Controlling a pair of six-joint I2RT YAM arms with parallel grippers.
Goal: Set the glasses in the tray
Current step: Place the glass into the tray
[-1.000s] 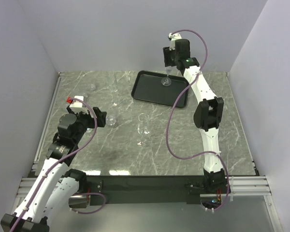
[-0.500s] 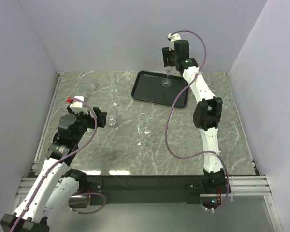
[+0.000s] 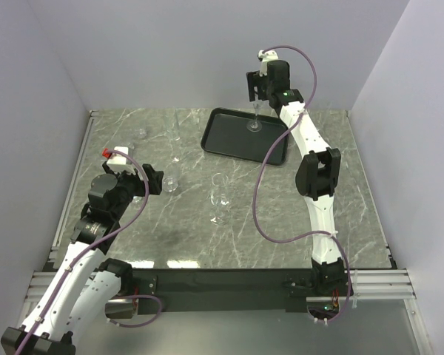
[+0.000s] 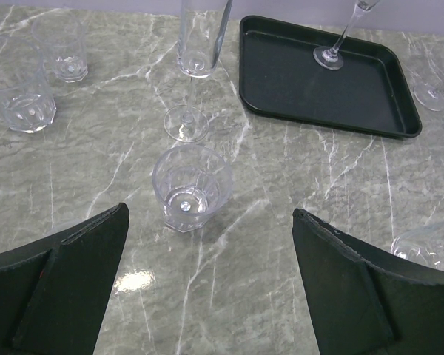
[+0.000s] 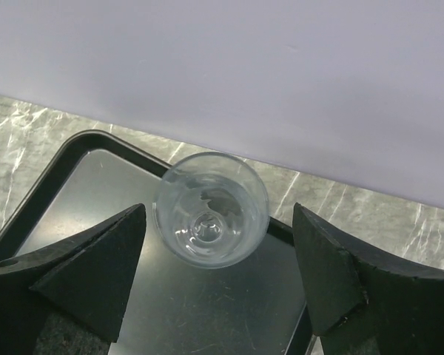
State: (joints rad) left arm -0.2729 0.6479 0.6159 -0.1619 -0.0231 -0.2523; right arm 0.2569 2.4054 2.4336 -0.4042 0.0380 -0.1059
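Right wrist view: we found the right gripper (image 5: 218, 211) spread around the glass (image 5: 211, 208) on the tray (image 5: 89, 188); we advised rising vertically.

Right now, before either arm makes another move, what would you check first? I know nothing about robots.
1. Stemmed glass standing upright inside the tray: ok.
2. Right gripper clear of that glass: ok, jaws open with a gap on each side.
3. Free room in the tray: ok, it holds only that one glass.
4. Left gripper ready to grasp: ok, wide open, with a tumbler just ahead of it on the table.
5. All glasses in the tray: not ok, several stand outside it.
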